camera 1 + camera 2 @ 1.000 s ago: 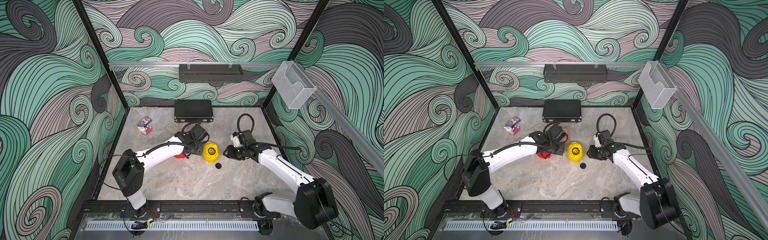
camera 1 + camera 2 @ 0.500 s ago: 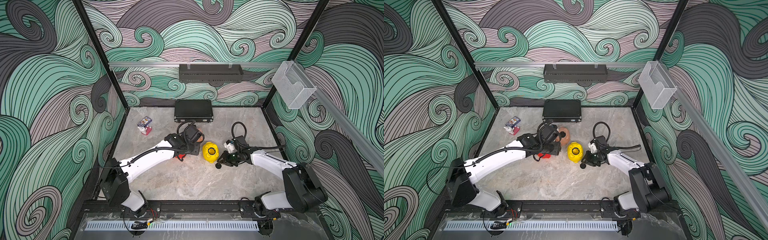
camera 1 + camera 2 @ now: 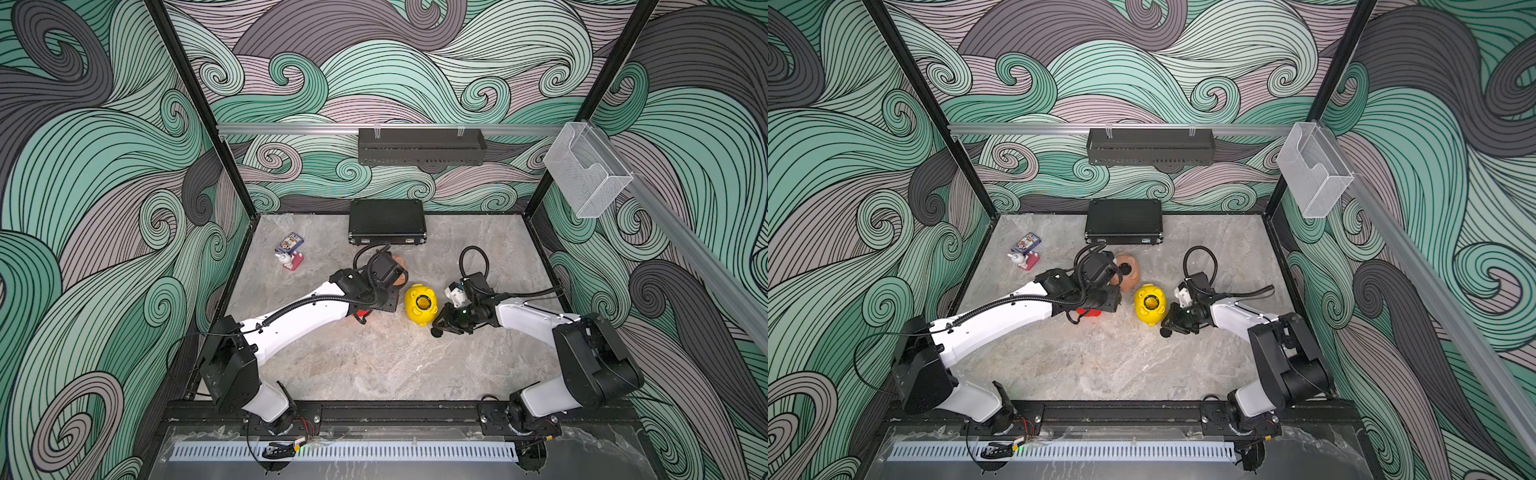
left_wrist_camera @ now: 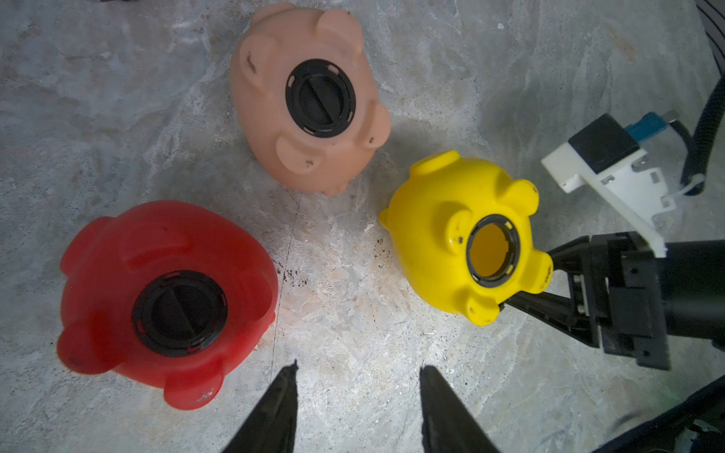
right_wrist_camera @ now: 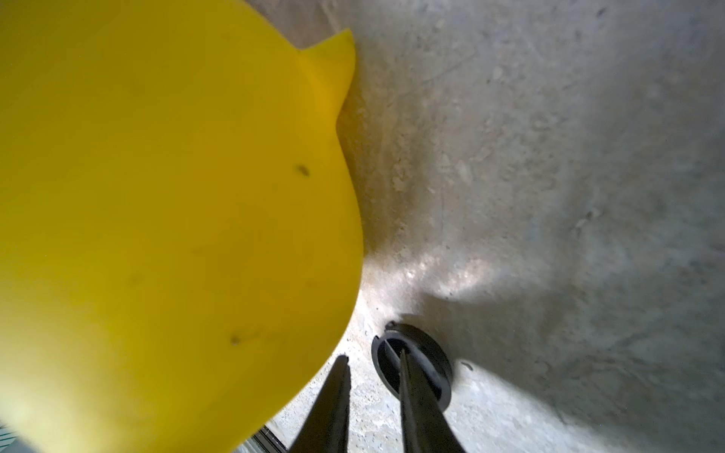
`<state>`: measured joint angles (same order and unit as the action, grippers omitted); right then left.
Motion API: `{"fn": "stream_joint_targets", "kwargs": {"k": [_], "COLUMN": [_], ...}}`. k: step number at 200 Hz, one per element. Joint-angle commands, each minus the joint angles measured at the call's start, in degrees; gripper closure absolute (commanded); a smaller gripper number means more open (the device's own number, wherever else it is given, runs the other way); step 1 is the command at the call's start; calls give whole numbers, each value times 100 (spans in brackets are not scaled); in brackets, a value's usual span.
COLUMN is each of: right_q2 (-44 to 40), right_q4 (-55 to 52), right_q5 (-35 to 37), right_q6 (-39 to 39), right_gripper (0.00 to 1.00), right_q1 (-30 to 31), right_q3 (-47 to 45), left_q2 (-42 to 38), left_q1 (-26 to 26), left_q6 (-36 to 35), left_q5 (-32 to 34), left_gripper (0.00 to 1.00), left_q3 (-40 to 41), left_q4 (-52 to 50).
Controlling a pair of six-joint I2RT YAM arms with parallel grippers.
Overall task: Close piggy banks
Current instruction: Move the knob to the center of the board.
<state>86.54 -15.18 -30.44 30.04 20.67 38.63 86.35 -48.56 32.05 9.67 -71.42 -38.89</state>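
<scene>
Three piggy banks lie belly up on the table. The red one (image 4: 157, 282) and the peach-pink one (image 4: 306, 98) have black plugs in their belly holes. The yellow one (image 4: 463, 235) (image 3: 421, 304) has an open hole. My left gripper (image 4: 359, 372) (image 3: 384, 305) hangs open above bare table between them, holding nothing. My right gripper (image 5: 374, 357) (image 3: 438, 326) is low beside the yellow pig, jaws narrowly apart. One finger lies over a loose black plug (image 5: 427, 364) (image 3: 1165, 332) on the table, with bare table showing in the gap.
A black case (image 3: 386, 222) lies at the back wall. A card box (image 3: 289, 243) and a small white figure on a red base (image 3: 291, 261) stand at the back left. A black rack (image 3: 419, 145) and a clear holder (image 3: 586, 174) hang on the walls.
My right gripper has dropped and moved forward from beside the yellow pig to the loose plug, its jaws narrowing. The left arm's elbow swung, while its gripper stayed over the pigs.
</scene>
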Motion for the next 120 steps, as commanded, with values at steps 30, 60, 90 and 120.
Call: {"fn": "stream_joint_targets", "kwargs": {"k": [30,60,90,120], "right_q2": [231,187,25,-122], "right_q4": [-26,-258,-503,-850], "right_q5": [152,434,965,1500], "right_q6": [-157,-257,-367,-434], "right_gripper": [75,75,75,74], "right_q1": [8,12,-15,-54], "right_q3": [-64,-31,35,32], "left_q2": [-161,-163,-201,-253], "left_q1": [14,22,27,28], "left_q6": [-50,-42,-41,-57], "left_q5": [151,138,131,119], "left_gripper": [49,49,49,49], "left_q3": [29,54,113,128], "left_q4": [5,7,16,23]}}
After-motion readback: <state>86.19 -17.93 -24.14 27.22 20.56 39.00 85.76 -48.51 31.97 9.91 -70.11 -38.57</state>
